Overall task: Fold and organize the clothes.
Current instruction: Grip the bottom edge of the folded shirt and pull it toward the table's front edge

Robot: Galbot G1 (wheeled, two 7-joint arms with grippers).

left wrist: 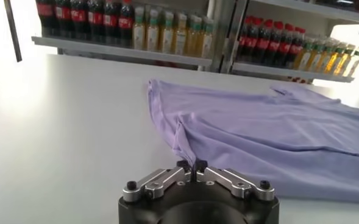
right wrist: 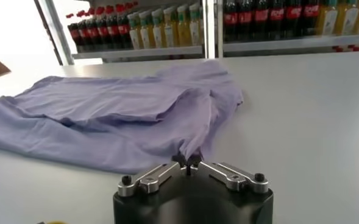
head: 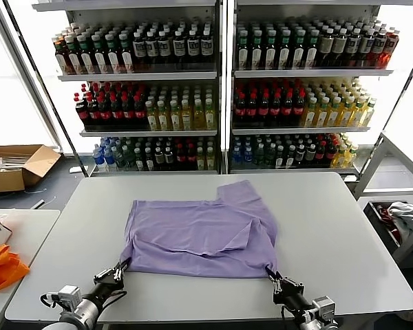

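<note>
1. The clothes point(head: 199, 237): one lavender short-sleeved T-shirt of thin, soft fabric, lying crumpled and partly doubled over on my grey table point(head: 344, 240), about mid-table and toward the near edge. A sleeve points toward the far side, and ridged folds run across the middle.
2. My left gripper point(head: 119, 268) sits at the shirt's near-left corner, jaws pinched together on that corner of cloth; in the left wrist view the fabric rises in a small peak into my fingertips point(left wrist: 184, 165).
3. My right gripper point(head: 274, 276) is at the near-right corner, jaws likewise clamped on the hem, the cloth drawn to a point between them.
4. Behind the table stand shelves of bottles point(head: 220, 96), well apart from the shirt.
5. To my left is a second table with a bright orange fabric item point(head: 1, 267), and a cardboard box point(head: 17, 166) sits on the floor beyond it.
6. A bin holding cloth point(head: 398, 218) stands to my right.
</note>
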